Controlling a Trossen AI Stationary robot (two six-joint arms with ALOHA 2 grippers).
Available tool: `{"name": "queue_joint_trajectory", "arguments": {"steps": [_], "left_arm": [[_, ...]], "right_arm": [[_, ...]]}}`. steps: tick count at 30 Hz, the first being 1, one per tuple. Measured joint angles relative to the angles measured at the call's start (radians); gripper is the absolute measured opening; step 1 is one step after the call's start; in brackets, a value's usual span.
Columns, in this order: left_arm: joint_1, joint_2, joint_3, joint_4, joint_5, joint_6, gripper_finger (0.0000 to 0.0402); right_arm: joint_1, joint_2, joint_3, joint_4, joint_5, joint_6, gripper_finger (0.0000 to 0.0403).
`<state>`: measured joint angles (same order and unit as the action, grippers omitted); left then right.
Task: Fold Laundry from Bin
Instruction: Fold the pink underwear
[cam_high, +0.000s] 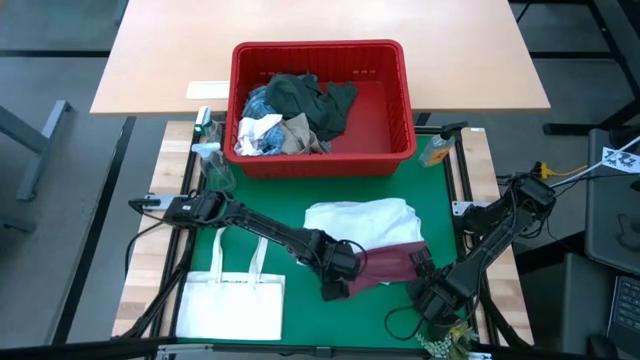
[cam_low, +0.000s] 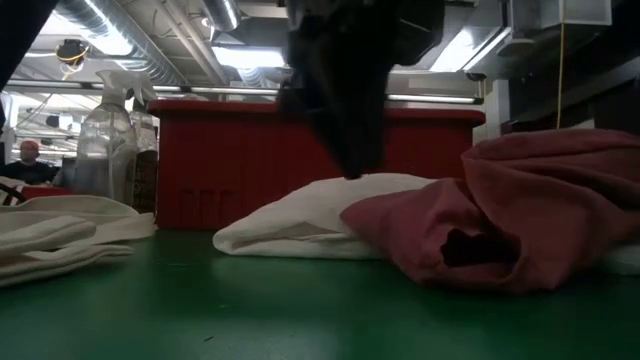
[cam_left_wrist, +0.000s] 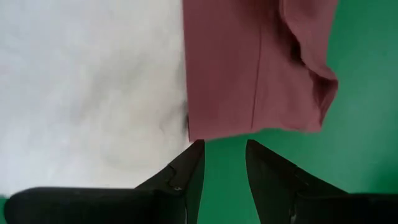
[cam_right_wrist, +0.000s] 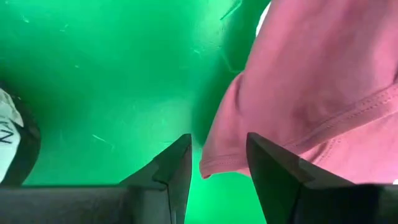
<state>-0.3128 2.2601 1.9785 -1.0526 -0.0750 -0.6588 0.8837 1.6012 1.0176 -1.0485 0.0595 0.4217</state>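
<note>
The red bin (cam_high: 405, 110) stands at the far edge of the green mat and holds several pieces of laundry (cam_high: 295, 115). A white garment (cam_high: 360, 222) lies spread on the mat. A maroon garment (cam_high: 392, 265) lies bunched on its near part and on the mat. My left gripper (cam_left_wrist: 222, 149) is open, pointing down just off the maroon garment's left edge (cam_left_wrist: 249, 127), with green mat showing between its fingers. My right gripper (cam_right_wrist: 217, 149) is open too and points down over the garment's near right corner (cam_right_wrist: 217, 165), which shows in the gap below its fingers.
A flat white tote bag (cam_high: 230, 305) lies at the near left of the mat. Spray bottles (cam_high: 208, 150) stand left of the bin, and a small orange item (cam_high: 437, 152) stands to its right. A dark cable (cam_high: 400, 322) loops on the mat near my right gripper (cam_high: 432, 300).
</note>
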Motion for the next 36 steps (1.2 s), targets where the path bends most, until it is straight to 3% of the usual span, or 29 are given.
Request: {"name": "queue_joint_trajectory", "arguments": {"steps": [10,19,23,30,36], "left_arm": [[-0.082,0.000,0.000,0.039,-0.030,-0.016,0.0112],[-0.134,0.000,0.000,0.215,-0.202,-0.005,0.0112],[-0.129,0.000,0.000,0.300,-0.218,0.042,0.0112],[-0.112,0.000,0.000,0.416,-0.284,0.067,0.0112],[-0.111,0.000,0.000,0.418,-0.285,0.068,0.0112]], "right_arm": [[0.000,0.000,0.000,-0.002,0.000,0.000,0.0154],[0.000,0.000,0.001,-0.052,-0.019,0.001,0.0154],[0.000,-0.001,0.031,-0.164,-0.034,0.004,0.0154],[0.000,-0.104,0.040,-0.318,0.209,0.014,0.0154],[0.000,-0.300,0.034,-0.334,0.272,0.130,0.0154]]}}
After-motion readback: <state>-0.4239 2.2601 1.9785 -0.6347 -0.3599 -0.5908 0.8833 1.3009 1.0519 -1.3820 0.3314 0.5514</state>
